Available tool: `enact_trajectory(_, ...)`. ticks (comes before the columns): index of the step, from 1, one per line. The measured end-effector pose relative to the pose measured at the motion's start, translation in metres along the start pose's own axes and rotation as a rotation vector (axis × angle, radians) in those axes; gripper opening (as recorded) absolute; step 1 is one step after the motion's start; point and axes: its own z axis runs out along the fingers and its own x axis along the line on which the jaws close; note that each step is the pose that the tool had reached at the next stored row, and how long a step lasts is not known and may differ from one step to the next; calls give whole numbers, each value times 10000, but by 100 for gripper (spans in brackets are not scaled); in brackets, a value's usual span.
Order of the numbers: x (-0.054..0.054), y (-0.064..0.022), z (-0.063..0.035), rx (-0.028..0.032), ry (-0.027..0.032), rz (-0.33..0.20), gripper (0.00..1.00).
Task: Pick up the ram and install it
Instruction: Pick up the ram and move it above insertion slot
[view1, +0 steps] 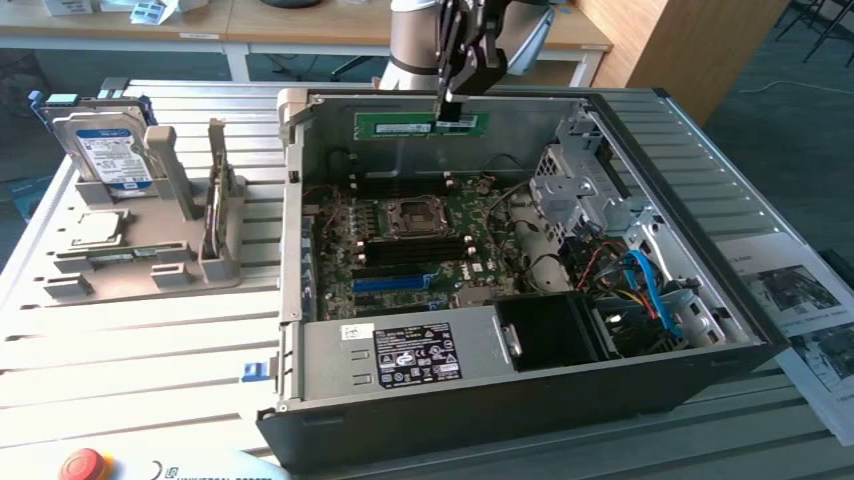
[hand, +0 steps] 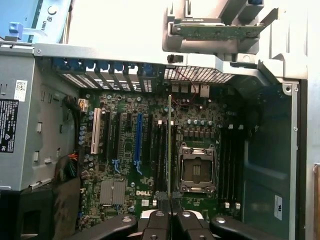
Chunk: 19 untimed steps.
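Here, the ram (view1: 407, 124), a long thin green circuit-board stick with a white label, hangs level in the air above the far side of the open black and grey computer case (view1: 534, 400). The dark two-fingered tool (view1: 451, 112) is closed on its upper edge. From the wrist, the ram's thin edge (hand: 170, 145) runs along the black memory slots (hand: 159, 150) beside the silver processor socket (hand: 194, 170). The case sits on a grey slatted surface (view1: 134, 340).
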Motion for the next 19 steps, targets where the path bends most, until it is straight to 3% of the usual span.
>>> enact_trajectory(19, 4, -15, 201, 58, -2, -1, 12)
